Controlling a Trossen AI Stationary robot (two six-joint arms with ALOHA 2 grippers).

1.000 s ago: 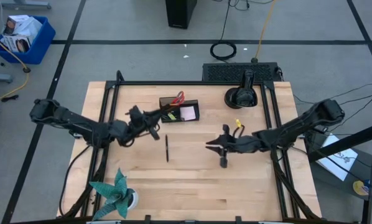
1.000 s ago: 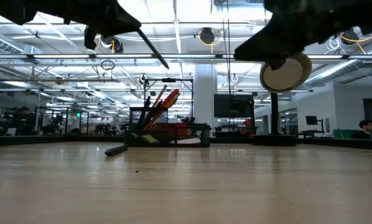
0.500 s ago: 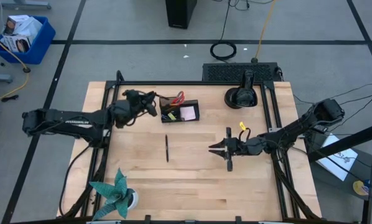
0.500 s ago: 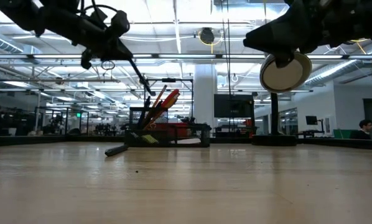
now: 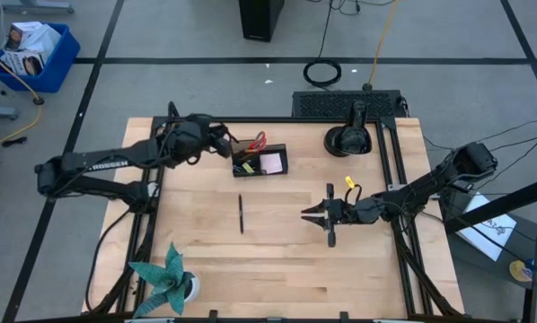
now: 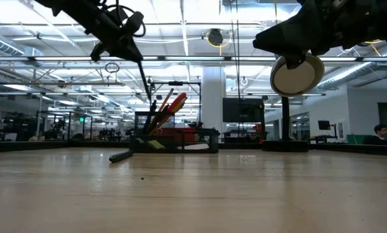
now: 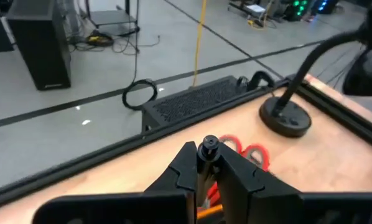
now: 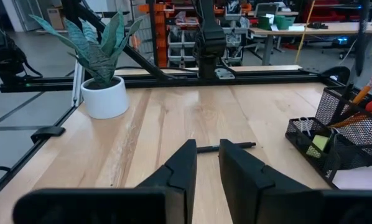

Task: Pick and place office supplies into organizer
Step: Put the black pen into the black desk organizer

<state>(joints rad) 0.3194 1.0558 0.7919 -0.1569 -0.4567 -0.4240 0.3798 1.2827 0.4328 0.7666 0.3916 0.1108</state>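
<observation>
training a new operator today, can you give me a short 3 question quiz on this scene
1. True or false: the left gripper is shut on a black pen above the organizer.
2. Which item lies loose on the table? A) scissors B) a second black pen C) a sticky-note pad
3. Fill in: the right gripper hangs over the table's right half and holds ____.

Key: 1 true. 2 B, the second black pen lies mid-table; the red-handled scissors and pink pad are in the organizer. 3 nothing.
</observation>
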